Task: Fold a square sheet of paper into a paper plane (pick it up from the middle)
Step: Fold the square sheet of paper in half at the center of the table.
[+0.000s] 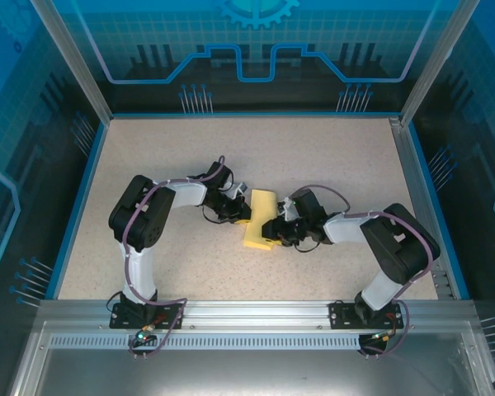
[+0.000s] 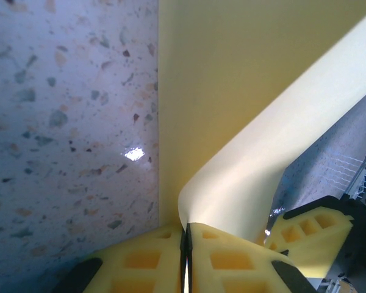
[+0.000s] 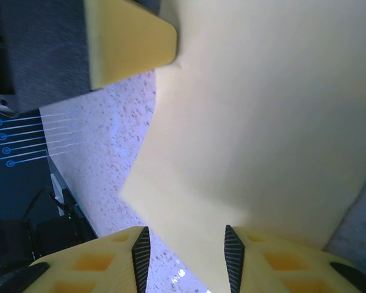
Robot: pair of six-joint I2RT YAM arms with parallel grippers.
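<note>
Speckled table (image 1: 330, 165) bears half-folded yellow sheet (image 1: 260, 219), left fingers (image 2: 232, 262) pinching it, right fingers (image 3: 91, 268) spread.

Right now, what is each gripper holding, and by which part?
The left gripper pinches the yellow sheet by a lifted edge; the right gripper is open.

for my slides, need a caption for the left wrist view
Left tool pinched shut on the yellow sheet, one flap curling up off the speckled table.
</note>
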